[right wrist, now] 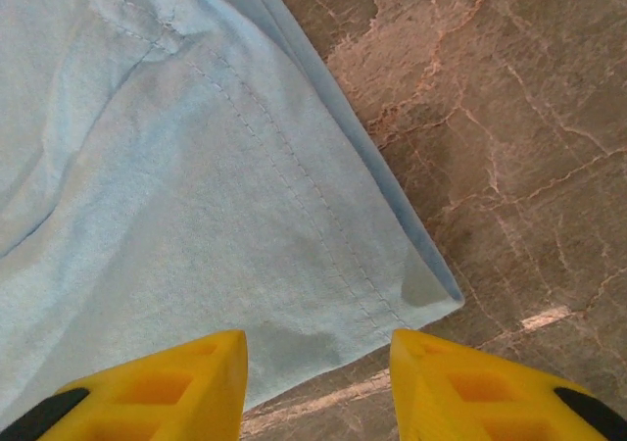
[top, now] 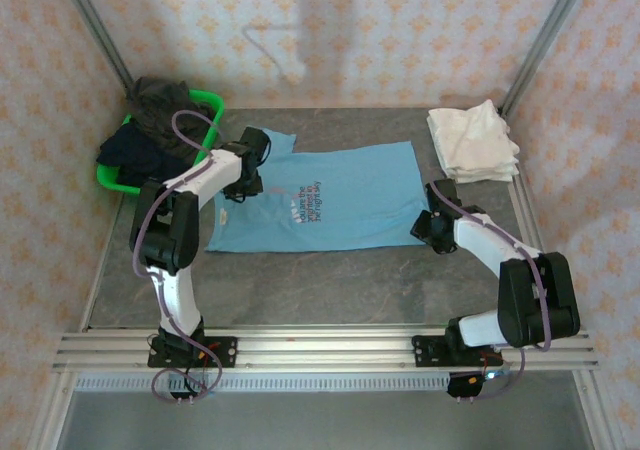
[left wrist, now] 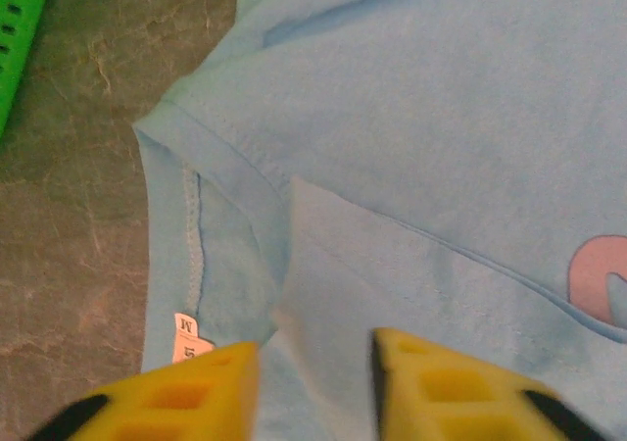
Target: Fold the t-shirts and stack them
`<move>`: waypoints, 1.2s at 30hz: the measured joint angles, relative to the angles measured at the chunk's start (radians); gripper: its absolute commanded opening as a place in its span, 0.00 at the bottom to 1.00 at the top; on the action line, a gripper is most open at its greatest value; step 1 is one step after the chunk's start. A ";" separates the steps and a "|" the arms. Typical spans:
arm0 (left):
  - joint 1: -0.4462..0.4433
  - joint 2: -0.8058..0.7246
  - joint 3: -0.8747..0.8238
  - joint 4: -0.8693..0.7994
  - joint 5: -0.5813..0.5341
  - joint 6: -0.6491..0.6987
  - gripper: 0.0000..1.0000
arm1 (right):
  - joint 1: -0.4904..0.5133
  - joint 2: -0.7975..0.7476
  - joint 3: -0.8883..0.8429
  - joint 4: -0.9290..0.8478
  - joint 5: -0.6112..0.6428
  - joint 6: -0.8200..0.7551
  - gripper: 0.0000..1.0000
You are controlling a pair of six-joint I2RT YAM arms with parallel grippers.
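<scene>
A sky-blue t-shirt (top: 330,205) lies spread flat in the middle of the table, its chest print facing up. My left gripper (top: 243,183) hovers over its left end by the neckline, open; in the left wrist view the yellow fingertips (left wrist: 201,387) stand apart over the blue cloth (left wrist: 421,147), next to the neck label (left wrist: 186,335). My right gripper (top: 432,226) is at the shirt's near right corner, open; its fingers (right wrist: 157,392) straddle the stitched hem corner (right wrist: 411,284) without holding it. Folded cream-white t-shirts (top: 472,142) are stacked at the back right.
A green plastic basket (top: 208,100) holding dark clothes (top: 150,120) stands at the back left, its wall showing in the left wrist view (left wrist: 18,29). Bare grey marble table (top: 330,290) lies in front of the shirt. Metal frame posts rise at both back corners.
</scene>
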State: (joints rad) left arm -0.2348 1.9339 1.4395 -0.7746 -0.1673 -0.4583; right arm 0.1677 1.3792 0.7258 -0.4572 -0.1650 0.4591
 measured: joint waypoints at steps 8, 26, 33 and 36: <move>0.000 -0.074 -0.049 -0.024 -0.011 -0.024 0.84 | 0.031 0.002 0.089 -0.015 -0.005 -0.011 0.44; -0.087 -0.327 -0.562 0.257 0.134 -0.156 0.90 | 0.053 0.237 0.125 0.117 0.001 -0.006 0.47; -0.058 -0.423 -0.679 0.279 0.134 -0.185 0.91 | 0.054 0.149 0.027 0.160 0.006 0.019 0.48; -0.047 -0.472 -0.719 0.275 0.134 -0.193 0.91 | 0.055 0.082 -0.037 0.163 -0.001 0.032 0.48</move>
State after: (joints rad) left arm -0.2821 1.4620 0.7200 -0.4995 -0.0334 -0.6518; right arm 0.2222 1.4612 0.6891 -0.2943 -0.1661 0.4908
